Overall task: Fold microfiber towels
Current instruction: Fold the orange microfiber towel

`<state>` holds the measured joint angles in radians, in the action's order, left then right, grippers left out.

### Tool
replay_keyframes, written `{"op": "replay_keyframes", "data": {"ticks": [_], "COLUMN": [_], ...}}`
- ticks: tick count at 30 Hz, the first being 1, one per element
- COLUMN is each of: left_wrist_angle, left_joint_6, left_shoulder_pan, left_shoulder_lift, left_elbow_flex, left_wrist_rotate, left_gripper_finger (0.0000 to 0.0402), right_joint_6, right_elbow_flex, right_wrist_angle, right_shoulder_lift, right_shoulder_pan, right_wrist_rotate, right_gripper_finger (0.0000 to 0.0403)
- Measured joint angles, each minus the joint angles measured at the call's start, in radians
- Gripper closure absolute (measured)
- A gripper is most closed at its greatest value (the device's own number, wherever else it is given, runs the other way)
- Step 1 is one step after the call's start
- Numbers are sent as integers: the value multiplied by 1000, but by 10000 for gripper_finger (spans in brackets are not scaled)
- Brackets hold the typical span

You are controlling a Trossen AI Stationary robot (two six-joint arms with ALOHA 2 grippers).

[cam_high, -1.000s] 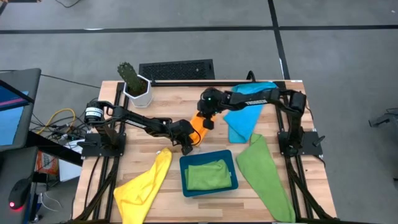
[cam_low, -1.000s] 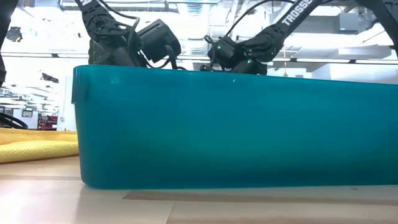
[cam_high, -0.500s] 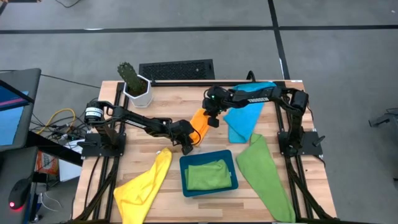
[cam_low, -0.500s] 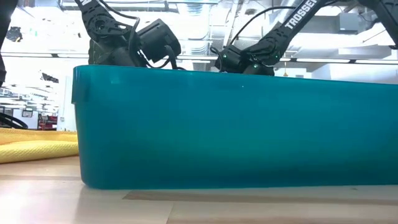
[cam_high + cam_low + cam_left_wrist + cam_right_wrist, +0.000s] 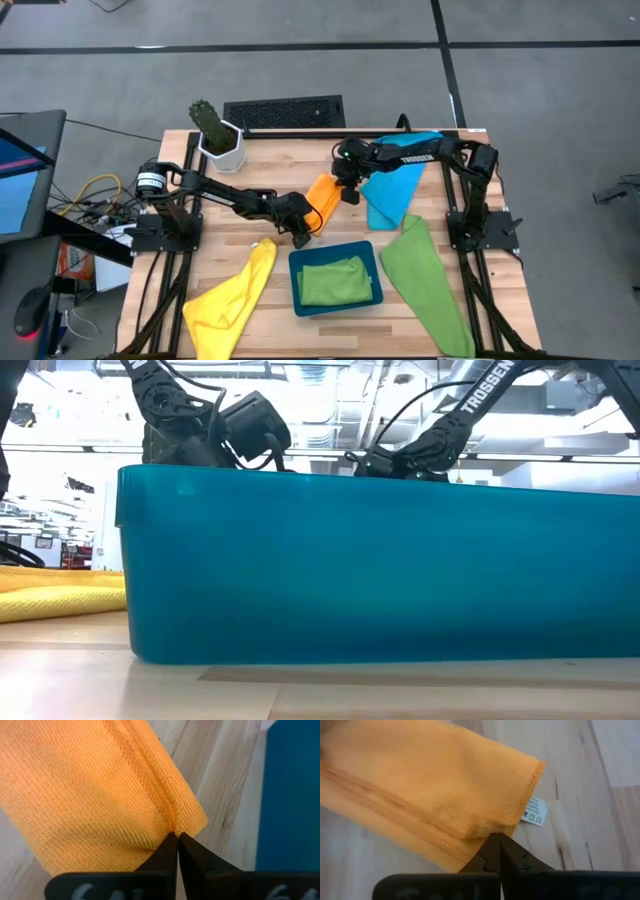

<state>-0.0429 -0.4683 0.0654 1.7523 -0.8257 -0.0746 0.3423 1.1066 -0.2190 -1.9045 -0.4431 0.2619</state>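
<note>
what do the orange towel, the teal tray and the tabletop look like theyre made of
Orange towel: soft knit fabric, likely microfiber, matte; fine ribbed loops and a stitched hem show.
Teal tray: probably rigid plastic, smooth with a dull sheen.
Tabletop: light wood, seemingly butcher-block; parallel planks and grain lines show.
</note>
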Motion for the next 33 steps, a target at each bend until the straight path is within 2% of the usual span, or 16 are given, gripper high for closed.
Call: {"op": "replay_keyframes", "data": {"ticks": [6,9,12,18,23,28,33], "left_wrist_angle": [2,2,2,7,10,10,9], "left_joint_6": [8,16,26,27,38,38,4], "left_shoulder_pan": [0,0,0,0,0,0,0], "left_shoulder_lift": [0,0,0,0,0,0,0], "left_elbow_flex": [0,0,0,0,0,0,0], "left_wrist_rotate": [1,2,4,4,5,7,6], "left_gripper_finger": [401,401,401,401,401,401,401], "right_joint_6": [-8,-17,-28,-80,-65,-59,-62], "right_elbow_flex": [2,2,2,1,0,2,-2], "right_wrist_angle": [81,168,224,135,26,28,23], "right_shoulder_lift": [122,119,64,-31,-19,16,-21], "right_shoulder_pan": [16,41,70,80,66,56,54], "right_wrist_rotate": [24,25,25,17,16,16,9], "right_gripper_finger": [392,393,389,396,395,392,392]}}
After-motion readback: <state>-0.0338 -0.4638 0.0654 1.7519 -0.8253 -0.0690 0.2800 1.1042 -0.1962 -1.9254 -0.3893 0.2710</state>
